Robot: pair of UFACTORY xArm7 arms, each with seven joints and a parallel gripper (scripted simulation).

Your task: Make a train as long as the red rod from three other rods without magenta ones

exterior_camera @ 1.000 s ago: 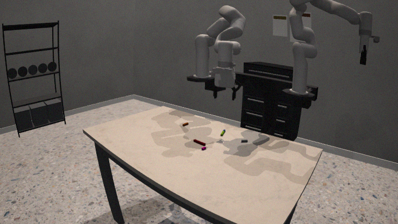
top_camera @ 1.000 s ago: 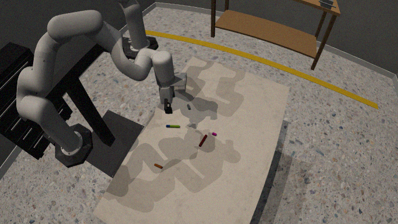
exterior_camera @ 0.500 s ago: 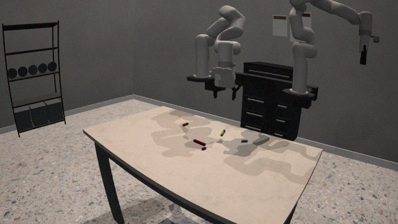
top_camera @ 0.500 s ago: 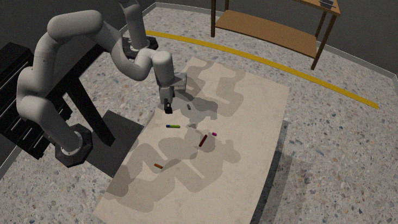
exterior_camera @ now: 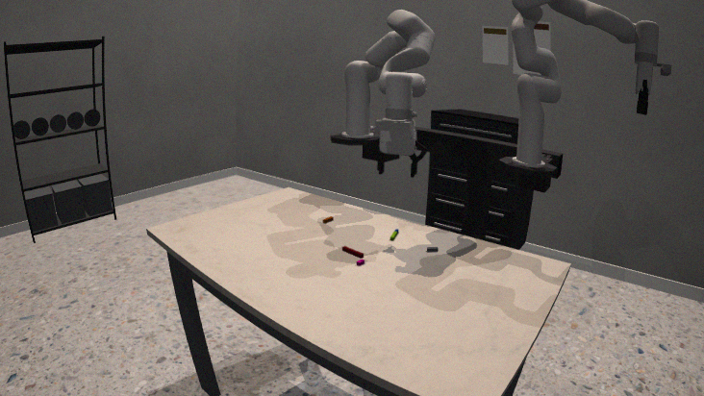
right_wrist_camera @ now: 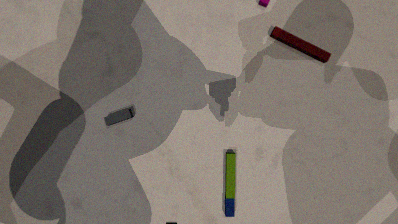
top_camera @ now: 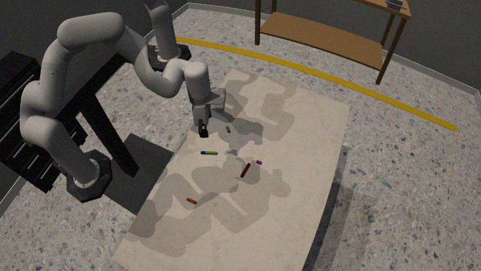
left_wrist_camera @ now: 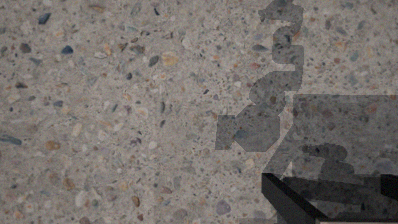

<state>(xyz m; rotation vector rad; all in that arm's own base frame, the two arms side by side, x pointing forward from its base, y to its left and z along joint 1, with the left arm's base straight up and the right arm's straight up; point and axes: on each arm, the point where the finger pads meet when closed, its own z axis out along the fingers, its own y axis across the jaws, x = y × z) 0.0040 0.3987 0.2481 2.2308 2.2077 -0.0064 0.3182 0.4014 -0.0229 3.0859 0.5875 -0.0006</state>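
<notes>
Seven rods lie on the counter (top_camera: 286, 202) (exterior_camera: 314, 295) (right_wrist_camera: 260, 200): two blue (top_camera: 202, 152) (right_wrist_camera: 229, 207) and one lime (top_camera: 211, 152) (exterior_camera: 393, 235) (right_wrist_camera: 230, 175) touching, end to end; one grey (top_camera: 228, 129) (exterior_camera: 432, 249) (right_wrist_camera: 119, 116), one orange (top_camera: 190, 200) (exterior_camera: 328, 219), one red (top_camera: 245, 170) (exterior_camera: 352, 252) (right_wrist_camera: 300, 44), one magenta (top_camera: 258, 162) (exterior_camera: 360, 262) (right_wrist_camera: 263, 3) apart; left gripper (exterior_camera: 641, 100) (left_wrist_camera: 327, 182), seemingly, and right gripper (top_camera: 202, 129) (exterior_camera: 396, 173) (right_wrist_camera: 171, 223) spread, empty

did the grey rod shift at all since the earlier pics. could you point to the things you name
No, the grey rod (top_camera: 228, 129) (exterior_camera: 432, 249) (right_wrist_camera: 119, 116) hasn't visibly moved: in the top and exterior views it keeps the same place against the table's (top_camera: 303, 168) (exterior_camera: 344, 295) (right_wrist_camera: 175, 175) edges.
</notes>
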